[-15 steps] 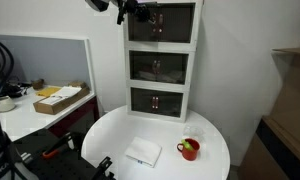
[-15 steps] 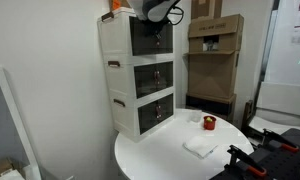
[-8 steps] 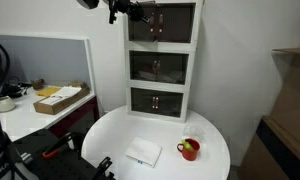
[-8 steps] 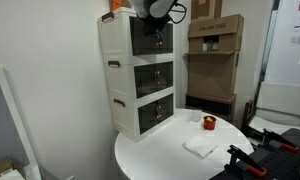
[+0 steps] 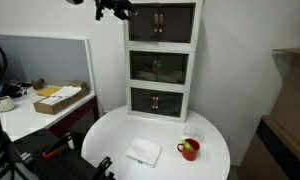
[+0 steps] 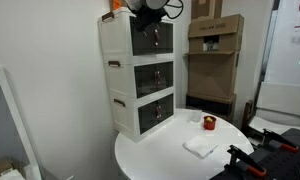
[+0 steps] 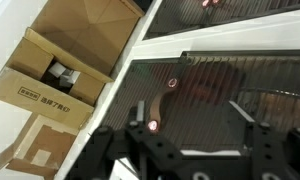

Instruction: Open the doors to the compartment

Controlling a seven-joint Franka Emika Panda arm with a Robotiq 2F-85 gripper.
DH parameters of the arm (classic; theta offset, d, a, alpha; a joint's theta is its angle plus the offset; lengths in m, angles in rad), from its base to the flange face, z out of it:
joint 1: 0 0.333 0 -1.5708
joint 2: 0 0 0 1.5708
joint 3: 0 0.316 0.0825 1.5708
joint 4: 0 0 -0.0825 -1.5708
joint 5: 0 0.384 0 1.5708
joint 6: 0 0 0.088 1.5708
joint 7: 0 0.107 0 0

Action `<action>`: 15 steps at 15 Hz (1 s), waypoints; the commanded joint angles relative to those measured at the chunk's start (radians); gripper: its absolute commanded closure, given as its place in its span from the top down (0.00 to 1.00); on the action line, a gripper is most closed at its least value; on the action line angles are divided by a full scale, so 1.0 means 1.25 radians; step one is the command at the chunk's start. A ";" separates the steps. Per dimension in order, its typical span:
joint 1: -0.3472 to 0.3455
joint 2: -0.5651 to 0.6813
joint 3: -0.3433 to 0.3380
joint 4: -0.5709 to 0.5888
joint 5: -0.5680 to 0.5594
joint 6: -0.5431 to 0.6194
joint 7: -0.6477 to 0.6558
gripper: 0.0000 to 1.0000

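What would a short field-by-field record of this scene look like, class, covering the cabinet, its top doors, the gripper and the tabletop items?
cabinet: white three-tier cabinet at the far side of the round white table
compartment: top compartment, dark front
doors: one door appears slightly ajar
gripper: gripper up beside the top tier, apart from the doors, fingers spread, holding nothing
on table: red mug; white folded cloth
background: cardboard boxes
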 commanded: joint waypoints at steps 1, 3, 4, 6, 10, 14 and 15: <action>-0.006 -0.061 0.013 -0.031 0.090 0.009 -0.114 1.00; -0.024 -0.098 0.009 -0.045 0.173 0.106 -0.194 1.00; -0.030 -0.113 0.003 -0.049 0.215 0.145 -0.242 1.00; -0.042 -0.136 -0.009 -0.054 0.279 0.202 -0.342 1.00; -0.081 -0.164 -0.041 -0.064 0.192 0.278 -0.479 1.00; -0.129 -0.161 -0.086 -0.065 0.139 0.400 -0.579 1.00; -0.138 -0.150 -0.096 -0.049 0.194 0.414 -0.584 1.00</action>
